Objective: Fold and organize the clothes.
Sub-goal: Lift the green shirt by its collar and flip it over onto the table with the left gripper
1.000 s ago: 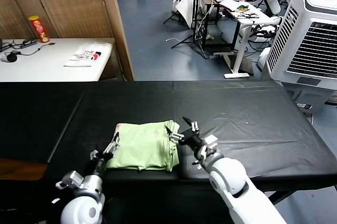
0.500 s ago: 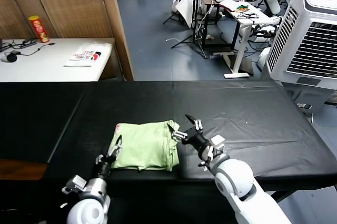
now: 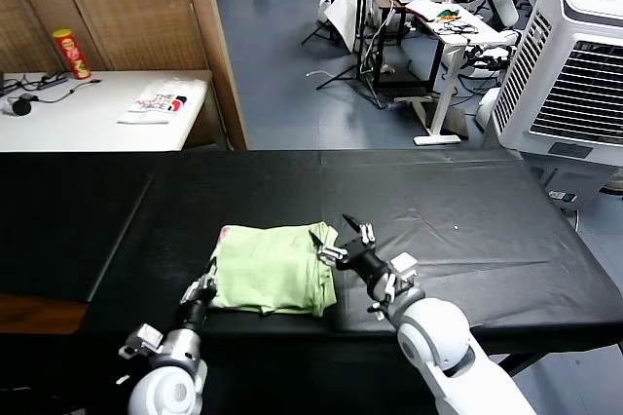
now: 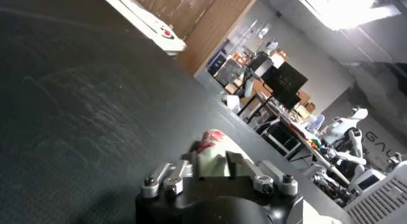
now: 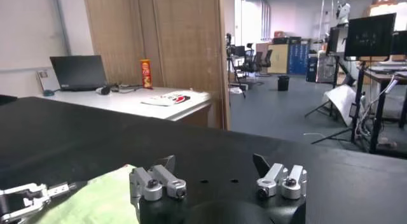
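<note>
Closure is the news here: your left gripper (image 3: 205, 285), wide a moment ago, is now closing on the near-left corner of the T-shirt (image 3: 275, 267), and the wrist view shows pale green cloth between its two fingers (image 4: 236, 164). That suggests the corner is about to be secured and a fold or drag can follow, though you cannot tell how deep the bite goes. The T-shirt lies bunched and partly folded on the black table (image 3: 467, 210), close to its near edge. Your left arm reaches low from below the shirt, forearm angled up toward that corner. Your right gripper (image 3: 341, 243) sits at the shirt's right edge, just beside the cloth, jaws spread wide and holding nothing; its arm comes in from the shirt's near-right side.
</note>
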Robot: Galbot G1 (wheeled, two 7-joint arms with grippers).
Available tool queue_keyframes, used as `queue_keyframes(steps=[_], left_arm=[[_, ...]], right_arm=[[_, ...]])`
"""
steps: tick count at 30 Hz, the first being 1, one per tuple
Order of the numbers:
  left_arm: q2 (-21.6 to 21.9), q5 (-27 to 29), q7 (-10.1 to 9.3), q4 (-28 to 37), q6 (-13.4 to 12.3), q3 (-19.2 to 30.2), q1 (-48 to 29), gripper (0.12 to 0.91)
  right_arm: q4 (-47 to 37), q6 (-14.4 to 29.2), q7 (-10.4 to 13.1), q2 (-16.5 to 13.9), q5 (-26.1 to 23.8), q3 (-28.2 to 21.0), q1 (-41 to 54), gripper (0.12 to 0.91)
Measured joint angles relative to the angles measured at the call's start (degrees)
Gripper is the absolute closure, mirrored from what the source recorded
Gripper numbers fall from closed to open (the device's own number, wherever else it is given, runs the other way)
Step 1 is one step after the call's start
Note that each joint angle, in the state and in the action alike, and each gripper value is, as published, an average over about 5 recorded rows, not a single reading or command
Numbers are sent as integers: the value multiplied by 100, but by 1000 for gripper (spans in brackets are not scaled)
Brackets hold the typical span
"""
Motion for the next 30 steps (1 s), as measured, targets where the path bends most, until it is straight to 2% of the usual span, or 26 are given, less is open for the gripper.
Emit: queue_keyframes(steps=[2, 6, 13, 17, 23, 30], left_arm=[[13, 34, -2, -13, 13, 1, -6, 895], [54, 267, -42, -56, 24, 8, -2, 892], [232, 1050, -366, -246, 102, -61, 41, 894], [406, 1423, -427, -355, 203, -183, 22, 894], [822, 1733, -410, -440, 263, -467, -27, 894], [1521, 1891, -461, -531, 523, -908, -71, 894]], right_arm=[[13, 0, 7, 10, -11, 31, -34, 227], [31, 0, 45, 19, -87, 99, -124, 227], [24, -12, 164, 71, -270, 246, -306, 227], [18, -1, 165, 132, -371, 309, -404, 227], [-8, 3, 173, 200, -467, 371, -480, 227], [-50, 10, 194, 267, -500, 371, -488, 227]])
